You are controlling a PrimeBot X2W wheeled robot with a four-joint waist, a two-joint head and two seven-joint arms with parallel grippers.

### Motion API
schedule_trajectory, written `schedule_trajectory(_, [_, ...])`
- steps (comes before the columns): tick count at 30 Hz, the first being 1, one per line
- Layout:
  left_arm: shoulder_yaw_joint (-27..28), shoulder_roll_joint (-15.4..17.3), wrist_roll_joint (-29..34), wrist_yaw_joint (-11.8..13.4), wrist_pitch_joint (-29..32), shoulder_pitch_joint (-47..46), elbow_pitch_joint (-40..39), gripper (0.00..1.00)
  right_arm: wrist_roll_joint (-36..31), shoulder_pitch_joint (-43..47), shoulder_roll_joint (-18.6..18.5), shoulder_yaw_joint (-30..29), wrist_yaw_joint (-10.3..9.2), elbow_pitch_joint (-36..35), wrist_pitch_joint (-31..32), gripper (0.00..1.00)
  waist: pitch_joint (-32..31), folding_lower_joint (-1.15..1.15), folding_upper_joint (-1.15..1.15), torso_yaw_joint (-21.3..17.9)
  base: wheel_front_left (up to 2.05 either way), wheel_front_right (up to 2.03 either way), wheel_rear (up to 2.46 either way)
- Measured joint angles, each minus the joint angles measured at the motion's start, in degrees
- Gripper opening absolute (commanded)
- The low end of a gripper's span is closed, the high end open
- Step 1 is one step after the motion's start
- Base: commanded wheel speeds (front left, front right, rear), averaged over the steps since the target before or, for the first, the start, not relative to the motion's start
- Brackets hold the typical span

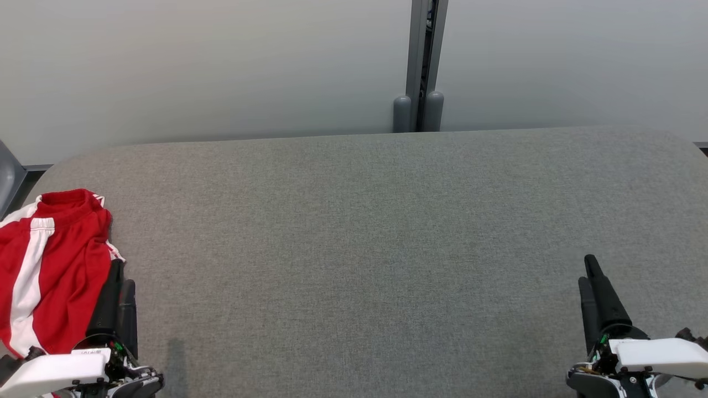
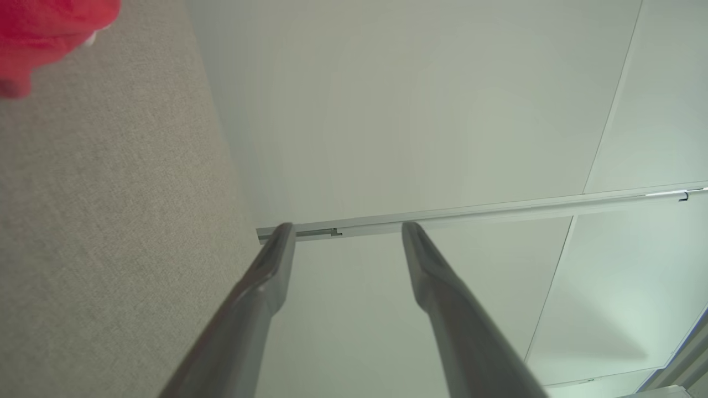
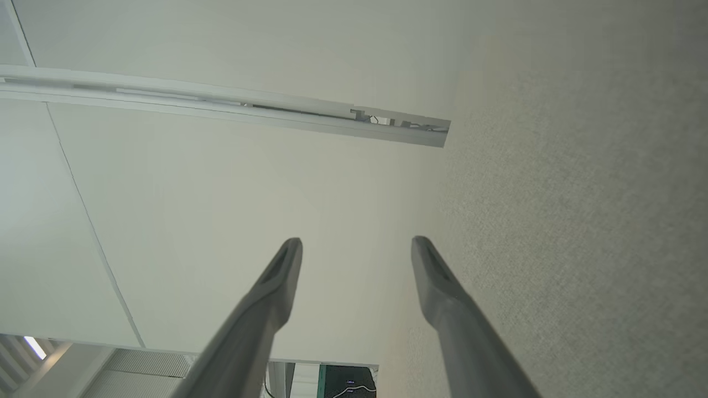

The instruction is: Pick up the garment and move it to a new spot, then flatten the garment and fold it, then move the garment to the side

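Observation:
The garment (image 1: 52, 265) is red with white stripes and lies bunched at the left edge of the grey fabric table (image 1: 359, 232). A corner of it shows as a red blur (image 2: 50, 27) in the left wrist view. My left gripper (image 1: 121, 273) hovers just right of the garment, close beside its edge, fingers pointing up the table. Its jaws stand open with nothing between them (image 2: 345, 229). My right gripper (image 1: 587, 270) is at the lower right over bare table, far from the garment. Its two fingers are spread apart and empty (image 3: 357, 246).
A pale wall panel (image 1: 221, 66) runs behind the table, with a grey vertical post (image 1: 423, 66) at its middle. The table's far corners are rounded. A grey object (image 1: 8, 177) shows at the far left edge.

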Motion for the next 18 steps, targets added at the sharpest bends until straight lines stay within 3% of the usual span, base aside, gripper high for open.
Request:
schedule_trajectory(7, [-1.7, 0.7, 7.8, 0.0, -3.0, -1.8, -0.8, 1.00, -9.9, -1.1, -0.9, -1.1, 0.00, -2.7, -0.9, 1.00, -0.1, 0.00, 0.00, 0.2, 0.00, 0.00, 0.00])
schedule_trajectory(18, [-3.1, 0.6, 25.8, 0.0, -6.4, -2.3, -4.7, 1.00, -27.6, -1.4, -2.5, -1.0, 0.00, -6.3, -2.4, 1.00, -0.2, 0.00, 0.00, 0.5, 0.00, 0.00, 0.00])
